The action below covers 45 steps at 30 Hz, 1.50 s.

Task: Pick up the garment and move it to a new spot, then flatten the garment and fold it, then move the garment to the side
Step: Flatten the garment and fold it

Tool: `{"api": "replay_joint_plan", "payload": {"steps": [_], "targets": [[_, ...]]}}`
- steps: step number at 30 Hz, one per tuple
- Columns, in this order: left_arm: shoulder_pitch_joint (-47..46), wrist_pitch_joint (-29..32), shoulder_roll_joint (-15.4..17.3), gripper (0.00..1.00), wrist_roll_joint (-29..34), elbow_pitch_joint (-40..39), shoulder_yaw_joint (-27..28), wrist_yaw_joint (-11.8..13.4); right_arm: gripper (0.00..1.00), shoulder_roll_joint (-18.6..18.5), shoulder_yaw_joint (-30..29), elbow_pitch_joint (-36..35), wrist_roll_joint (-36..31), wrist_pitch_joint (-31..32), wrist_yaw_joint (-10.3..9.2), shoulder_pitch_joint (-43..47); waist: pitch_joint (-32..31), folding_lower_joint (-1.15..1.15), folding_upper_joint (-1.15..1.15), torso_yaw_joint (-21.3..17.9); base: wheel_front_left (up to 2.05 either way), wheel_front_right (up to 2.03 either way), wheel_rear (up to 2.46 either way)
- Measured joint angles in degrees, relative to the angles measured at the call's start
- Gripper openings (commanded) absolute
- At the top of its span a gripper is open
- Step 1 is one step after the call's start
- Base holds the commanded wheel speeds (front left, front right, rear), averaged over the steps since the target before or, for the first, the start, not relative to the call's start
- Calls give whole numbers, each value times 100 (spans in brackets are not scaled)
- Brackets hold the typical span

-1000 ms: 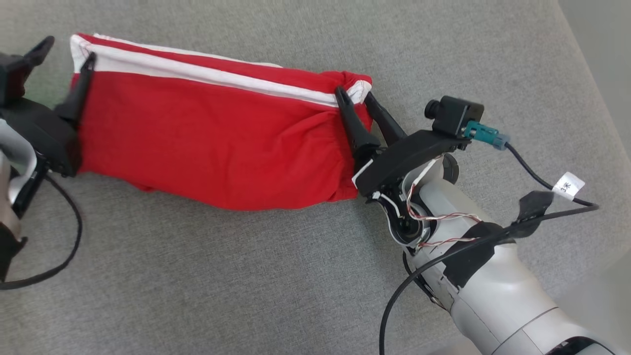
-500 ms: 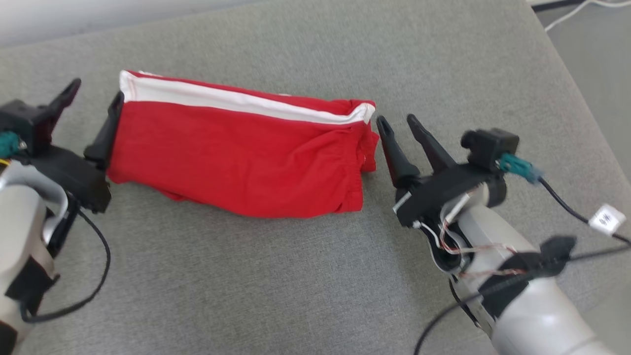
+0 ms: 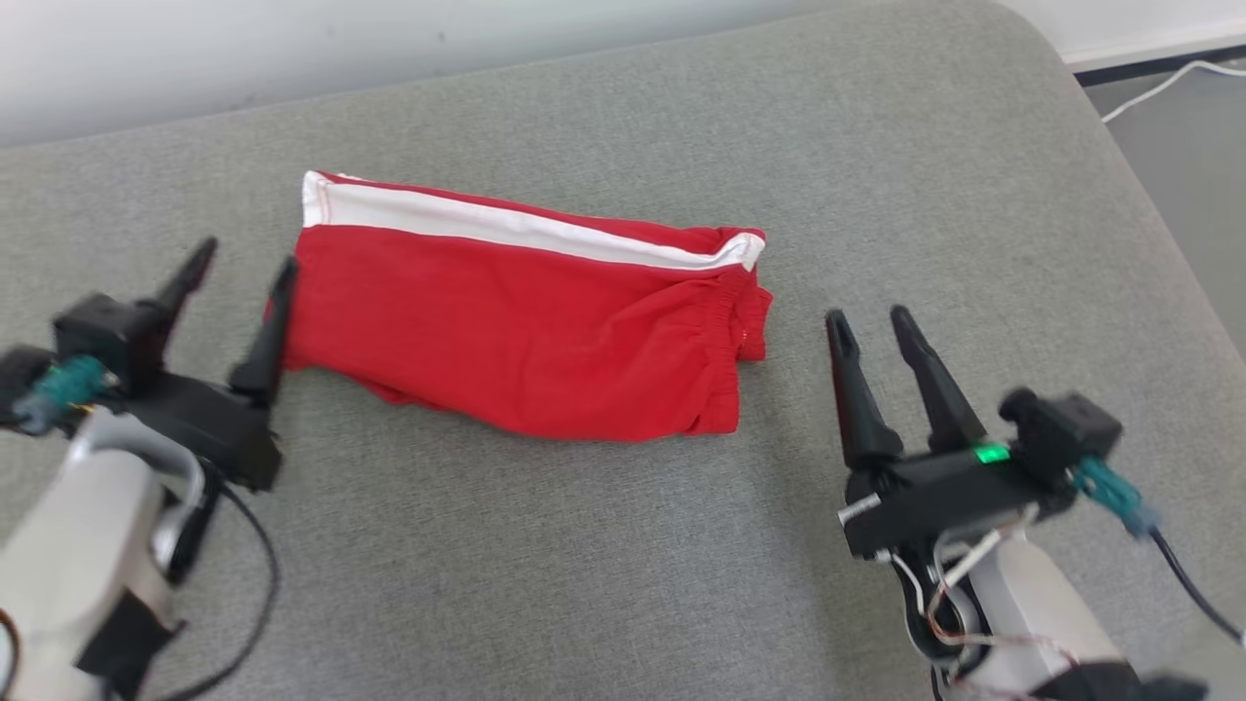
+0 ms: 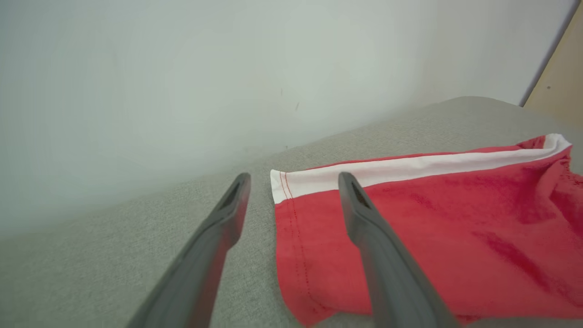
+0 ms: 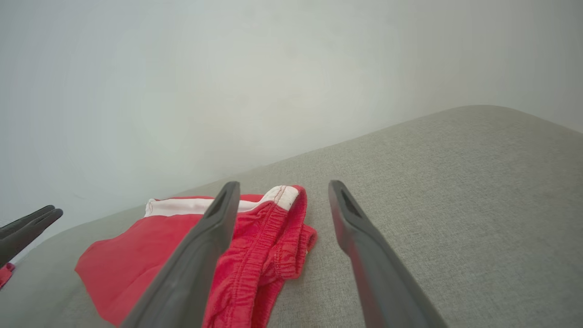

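A folded red garment (image 3: pixel 516 326) with a white stripe along its far edge lies flat on the grey cushion (image 3: pixel 584 565). My left gripper (image 3: pixel 243 268) is open just off the garment's left end, one finger beside its edge; the left wrist view shows the garment (image 4: pixel 432 237) under and right of that finger, with nothing held between the fingers. My right gripper (image 3: pixel 868 323) is open a short way right of the elastic waistband end (image 5: pixel 273 246), apart from the cloth.
A pale wall (image 3: pixel 292 49) runs behind the cushion. The cushion's rounded right edge (image 3: pixel 1119 156) drops to a floor where a white cable (image 3: pixel 1158 83) lies. Bare cushion lies in front of the garment.
Both grippers have let go of the garment's ends and drawn back from it, toward me. The head camera has tilted up, so the wall and far edge show.
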Motion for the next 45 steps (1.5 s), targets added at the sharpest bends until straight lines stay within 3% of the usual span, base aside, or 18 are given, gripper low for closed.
{"api": "replay_joint_plan", "payload": {"steps": [9, 32, 33, 35, 36, 45], "targets": [[252, -8, -328, 100, -34, 263, 178, -60, 100, 162, -252, -365, -411, 0, 0, 703, 10, 1, 0, 75, 0, 0, 0], [-43, -10, -736, 100, 204, 1833, 240, -413, 100, 232, -86, -271, -512, 0, 0, 671, 139, 1, 1, -236, 0, 0, 0], [-85, -12, -762, 94, 204, 1935, 222, -432, 100, 227, -77, -265, -512, 0, 0, 664, 134, 1, 1, -246, 0, 0, 0], [-158, -13, -799, 18, 208, 2075, 178, -455, 100, 222, -64, -261, -512, 0, 0, 657, 120, 1, 1, -262, 0, 0, 0], [-180, -13, -821, 0, 221, 2116, 155, -457, 100, 220, -60, -259, -513, 0, 0, 658, 108, 1, 1, -265, 0, 0, 0], [18, -12, -1017, 0, 405, 2160, 143, -455, 100, 203, -69, -201, -565, -1, 0, 795, -179, 1, 1, -179, 0, 0, 0]]}}
